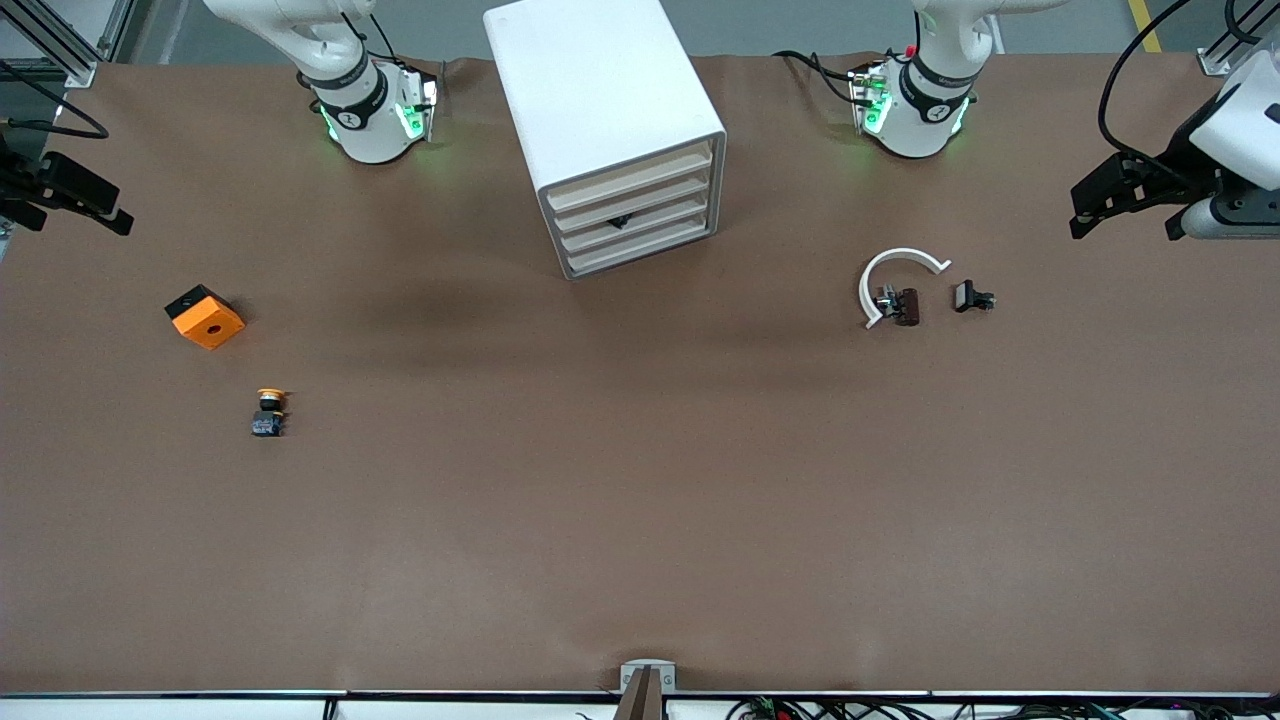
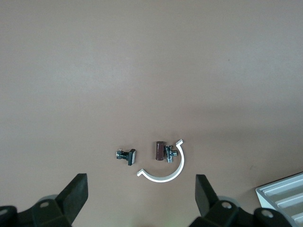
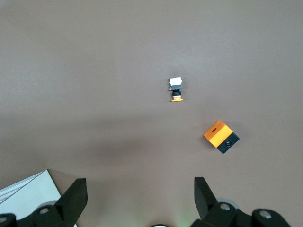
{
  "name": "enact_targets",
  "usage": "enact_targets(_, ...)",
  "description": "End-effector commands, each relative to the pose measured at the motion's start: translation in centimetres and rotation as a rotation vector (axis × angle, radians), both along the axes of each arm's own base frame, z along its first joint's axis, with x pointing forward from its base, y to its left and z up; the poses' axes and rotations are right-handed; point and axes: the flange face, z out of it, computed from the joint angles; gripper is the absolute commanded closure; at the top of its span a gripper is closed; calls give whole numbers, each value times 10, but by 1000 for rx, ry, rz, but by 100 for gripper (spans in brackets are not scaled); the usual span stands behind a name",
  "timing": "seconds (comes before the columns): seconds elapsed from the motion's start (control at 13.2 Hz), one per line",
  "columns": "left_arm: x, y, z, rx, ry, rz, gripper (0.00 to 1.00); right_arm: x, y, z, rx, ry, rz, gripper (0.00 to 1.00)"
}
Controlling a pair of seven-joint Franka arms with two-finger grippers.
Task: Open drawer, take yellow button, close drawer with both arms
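The white cabinet [image 1: 600, 90] stands at the table's middle, between the two arm bases. Its four drawers [image 1: 632, 208] all sit pushed in, and a small dark bit [image 1: 618, 221] shows at the third one's front. The button [image 1: 268, 410], with its yellow-orange cap, lies on the brown table toward the right arm's end; it also shows in the right wrist view [image 3: 176, 90]. My right gripper [image 1: 75, 195] [image 3: 140, 181] is open and empty over that end. My left gripper [image 1: 1110, 195] [image 2: 141, 178] is open and empty over the left arm's end.
An orange block with a black hole [image 1: 205, 316] [image 3: 221, 136] lies near the button, farther from the front camera. A white C-shaped ring [image 1: 895, 275] [image 2: 165, 172], a brown part [image 1: 905, 305] and a black clip [image 1: 972, 297] [image 2: 127, 155] lie toward the left arm's end.
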Motion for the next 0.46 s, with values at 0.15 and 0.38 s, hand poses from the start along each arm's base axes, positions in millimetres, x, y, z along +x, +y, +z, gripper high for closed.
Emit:
enact_targets(0.15,-1,2,3,0,19,-3,0,-8,2,2,-18,-11,9,0)
enact_targets(0.38,-1,2,3,0,25,-1,0,-11,3,4,-18,-14,9,0)
